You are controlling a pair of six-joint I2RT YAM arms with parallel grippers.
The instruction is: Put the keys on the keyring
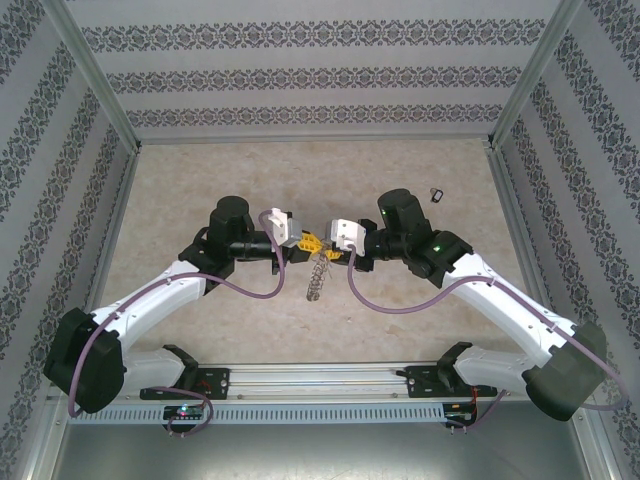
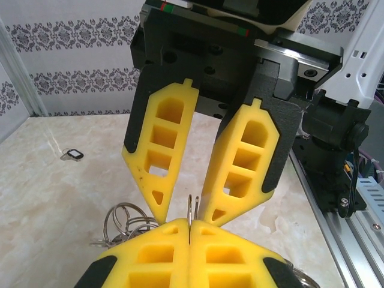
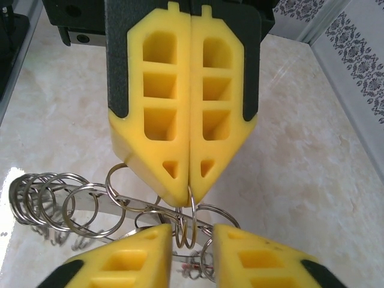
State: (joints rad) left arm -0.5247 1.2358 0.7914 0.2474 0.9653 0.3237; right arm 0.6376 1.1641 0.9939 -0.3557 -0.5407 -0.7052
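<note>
Both grippers meet tip to tip above the middle of the table. My left gripper is shut, and a thin silvery split ring of the keyring stands pinched between its yellow fingertips. In the right wrist view, the keyring hangs below as a flat metal band strung with several small rings. Something with a red bit dangles under it. My right gripper is open, its fingertips on either side of the pinched ring with a narrow gap. The bunch dangles beneath both grippers.
A small dark key with its own ring lies alone on the marble tabletop at the far right. Patterned walls enclose the table on three sides. The arms' base rail runs along the near edge.
</note>
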